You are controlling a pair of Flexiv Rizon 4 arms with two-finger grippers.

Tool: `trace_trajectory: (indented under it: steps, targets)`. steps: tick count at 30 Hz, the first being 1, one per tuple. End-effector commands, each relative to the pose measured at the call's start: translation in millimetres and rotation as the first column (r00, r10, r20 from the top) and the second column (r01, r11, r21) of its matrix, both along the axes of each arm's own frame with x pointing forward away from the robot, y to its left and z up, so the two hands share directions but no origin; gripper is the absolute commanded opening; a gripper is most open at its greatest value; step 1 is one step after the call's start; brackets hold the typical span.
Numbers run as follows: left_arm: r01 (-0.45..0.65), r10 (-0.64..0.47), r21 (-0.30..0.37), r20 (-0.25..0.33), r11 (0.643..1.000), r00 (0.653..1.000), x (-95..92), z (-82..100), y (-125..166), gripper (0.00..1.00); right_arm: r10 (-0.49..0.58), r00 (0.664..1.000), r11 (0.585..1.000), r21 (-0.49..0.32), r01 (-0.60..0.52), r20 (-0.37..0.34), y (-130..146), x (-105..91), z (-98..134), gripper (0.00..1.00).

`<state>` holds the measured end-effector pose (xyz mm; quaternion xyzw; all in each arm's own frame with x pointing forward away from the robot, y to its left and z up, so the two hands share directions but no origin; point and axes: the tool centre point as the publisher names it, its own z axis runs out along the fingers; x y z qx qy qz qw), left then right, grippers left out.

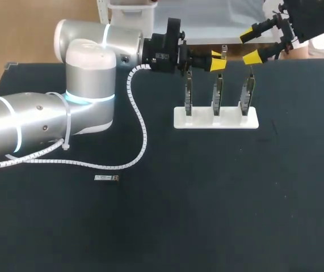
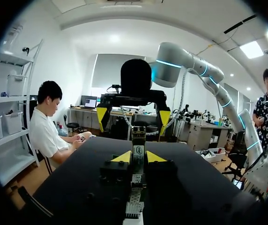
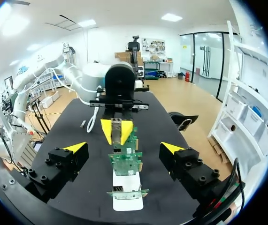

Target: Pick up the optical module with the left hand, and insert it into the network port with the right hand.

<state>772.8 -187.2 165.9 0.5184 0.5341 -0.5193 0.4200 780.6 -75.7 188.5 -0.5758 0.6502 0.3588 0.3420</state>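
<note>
near: small silver optical module (image 1: 106, 178) lying loose on black tabletop (image 1: 207, 215), long axis left-right | mid: white stand (image 1: 179, 120) holding three green circuit boards (image 1: 217, 93) | far: left tool (image 1: 217, 61) clenching slim grey metal piece (image 3: 117, 132), likely a second module, upright above the boards; right tool (image 1: 249, 47) hanging released nearby, facing it

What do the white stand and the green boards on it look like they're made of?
The white stand looks like plastic: plain, smooth and matte, with no shine, though the pictures can't prove it. The green boards look like circuit boards: thin, stiff green sheets dotted with tiny dark and silvery parts that are probably metal.
</note>
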Motion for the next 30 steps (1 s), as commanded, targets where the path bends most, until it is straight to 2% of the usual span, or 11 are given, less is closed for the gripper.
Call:
trace_trajectory:
  steps: [1, 9, 15, 30]
  targets:
    - [0.003, -0.003, 0.002, 0.000, 1.000, 1.000, 1.7, -0.1, -0.3, 0.00, -0.004, 1.000, 1.000, -0.002, 0.004, 0.013, 8.9, -6.3, 0.7, 1.00]
    - [0.003, -0.003, 0.002, 0.000, 1.000, 1.000, 1.7, -0.1, -0.3, 0.00, 0.005, 0.998, 0.999, -0.052, -0.002, 0.067, 29.9, -8.9, -3.4, 1.00]
    - [0.003, -0.003, 0.002, 0.000, 1.000, 1.000, 1.7, -0.1, -0.3, 0.00, -0.004, 0.997, 0.999, -0.044, 0.007, 0.077, 37.4, -8.2, -1.3, 1.00]
    - [0.003, -0.003, 0.002, 0.000, 1.000, 1.000, 1.7, -0.1, -0.3, 0.00, -0.015, 0.999, 1.000, -0.016, 0.015, 0.039, 41.2, -4.2, 5.3, 1.00]
